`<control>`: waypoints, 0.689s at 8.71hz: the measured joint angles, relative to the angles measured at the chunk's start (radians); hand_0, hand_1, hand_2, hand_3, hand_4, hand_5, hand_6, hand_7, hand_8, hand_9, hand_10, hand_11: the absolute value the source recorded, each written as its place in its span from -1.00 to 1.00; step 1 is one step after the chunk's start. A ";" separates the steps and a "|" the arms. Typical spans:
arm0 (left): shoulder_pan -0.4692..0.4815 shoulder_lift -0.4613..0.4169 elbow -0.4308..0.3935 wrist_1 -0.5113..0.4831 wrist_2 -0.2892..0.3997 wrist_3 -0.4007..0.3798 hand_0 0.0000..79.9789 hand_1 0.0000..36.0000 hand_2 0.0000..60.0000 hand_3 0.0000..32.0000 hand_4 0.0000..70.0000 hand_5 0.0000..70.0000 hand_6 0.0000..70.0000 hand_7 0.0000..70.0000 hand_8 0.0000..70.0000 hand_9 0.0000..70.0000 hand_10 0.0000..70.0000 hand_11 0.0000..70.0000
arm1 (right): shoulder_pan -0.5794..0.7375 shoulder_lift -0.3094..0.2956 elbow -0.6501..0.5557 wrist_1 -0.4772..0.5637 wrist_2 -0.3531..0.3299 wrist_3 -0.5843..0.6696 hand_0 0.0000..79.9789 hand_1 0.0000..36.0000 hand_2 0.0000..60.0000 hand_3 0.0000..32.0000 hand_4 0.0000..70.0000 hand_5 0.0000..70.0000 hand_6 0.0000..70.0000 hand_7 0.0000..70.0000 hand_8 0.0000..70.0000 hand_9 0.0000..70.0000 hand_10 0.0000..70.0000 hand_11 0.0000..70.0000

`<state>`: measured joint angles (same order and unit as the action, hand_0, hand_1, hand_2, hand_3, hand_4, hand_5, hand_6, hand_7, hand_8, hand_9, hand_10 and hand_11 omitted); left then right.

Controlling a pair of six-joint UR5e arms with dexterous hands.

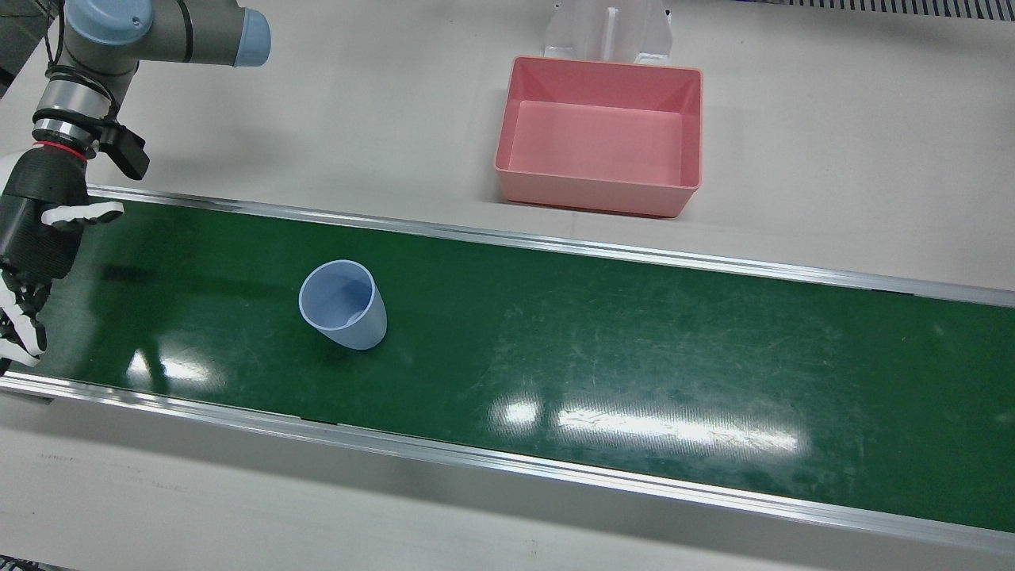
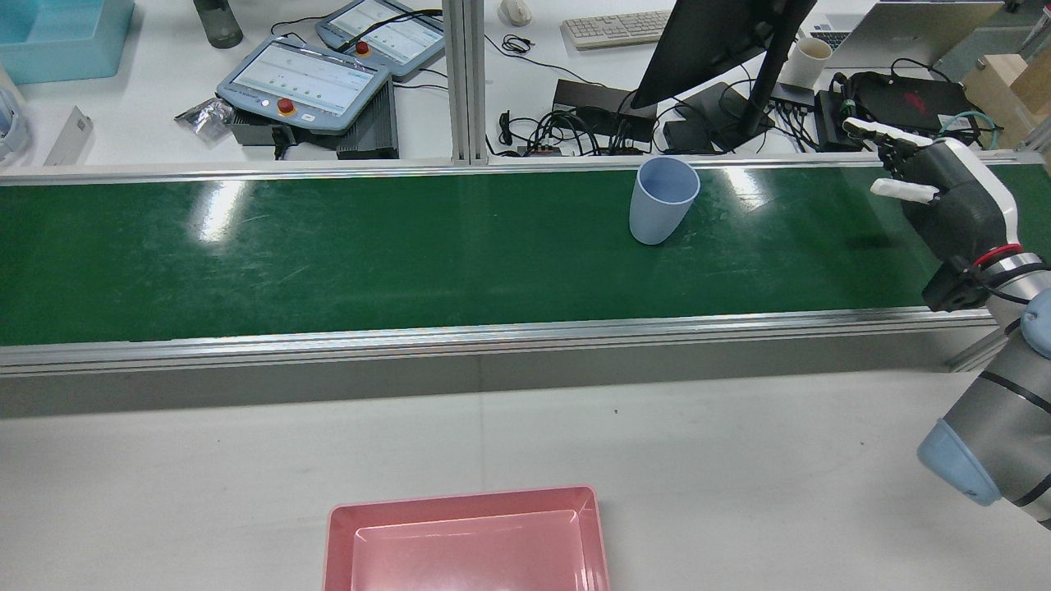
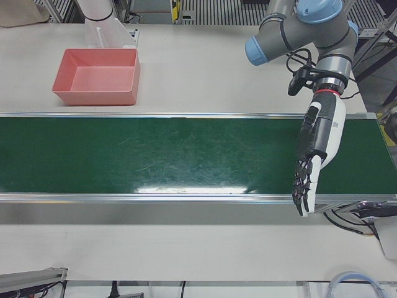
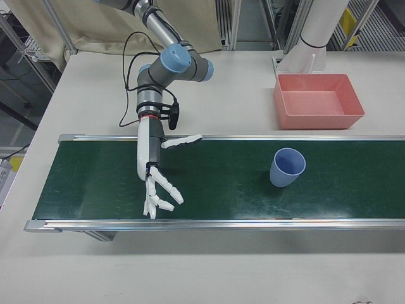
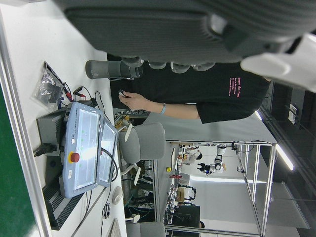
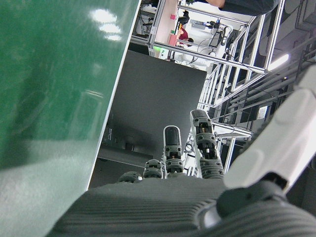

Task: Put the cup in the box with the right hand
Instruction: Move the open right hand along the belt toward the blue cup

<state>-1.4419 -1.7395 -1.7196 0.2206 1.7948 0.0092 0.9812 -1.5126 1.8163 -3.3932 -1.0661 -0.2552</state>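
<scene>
A light blue cup (image 1: pixel 342 305) stands upright on the green conveyor belt (image 1: pixel 634 349); it also shows in the rear view (image 2: pixel 662 201) and the right-front view (image 4: pixel 286 168). The pink box (image 1: pixel 600 135) sits empty on the white table beyond the belt, and shows in the other views too (image 2: pixel 468 542) (image 4: pixel 318 101) (image 3: pixel 99 77). My right hand (image 1: pixel 32 238) is open and empty over the belt's end, well apart from the cup (image 4: pixel 155 177) (image 2: pixel 944 197). My left hand (image 3: pixel 316 155) is open and empty over the belt's other end.
The belt has raised metal rails (image 1: pixel 555 242) along both sides. A white pedestal (image 1: pixel 607 32) stands just behind the box. Control pendants (image 2: pixel 304 86), a monitor (image 2: pixel 714 41) and cables lie on the desk beyond the belt.
</scene>
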 measured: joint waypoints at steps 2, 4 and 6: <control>0.000 0.000 0.000 0.000 0.000 0.000 -1.00 -1.00 -1.00 -1.00 -1.00 -1.00 -1.00 -1.00 -1.00 -1.00 -1.00 -1.00 | -0.005 0.000 0.000 0.000 0.000 -0.001 0.19 -0.59 -0.92 -1.00 -0.62 -0.91 -0.79 -0.04 -0.96 -0.74 -1.00 -1.00; 0.000 0.000 0.000 0.000 0.000 0.000 -1.00 -1.00 -1.00 -1.00 -1.00 -1.00 -1.00 -1.00 -1.00 -1.00 -1.00 -1.00 | -0.015 0.000 0.000 0.000 0.000 0.000 0.19 -0.66 -0.94 -1.00 -0.63 -0.92 -0.80 -0.05 -0.96 -0.75 -1.00 -1.00; 0.000 0.000 0.000 0.000 0.000 0.000 -1.00 -1.00 -1.00 -1.00 -1.00 -1.00 -1.00 -1.00 -1.00 -1.00 -1.00 -1.00 | -0.025 0.001 -0.001 0.000 0.000 0.000 0.16 -0.64 -0.86 -1.00 -0.66 -0.92 -0.80 -0.05 -0.96 -0.74 -1.00 -1.00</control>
<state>-1.4419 -1.7395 -1.7196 0.2208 1.7948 0.0092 0.9565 -1.5116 1.8156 -3.3932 -1.0661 -0.2553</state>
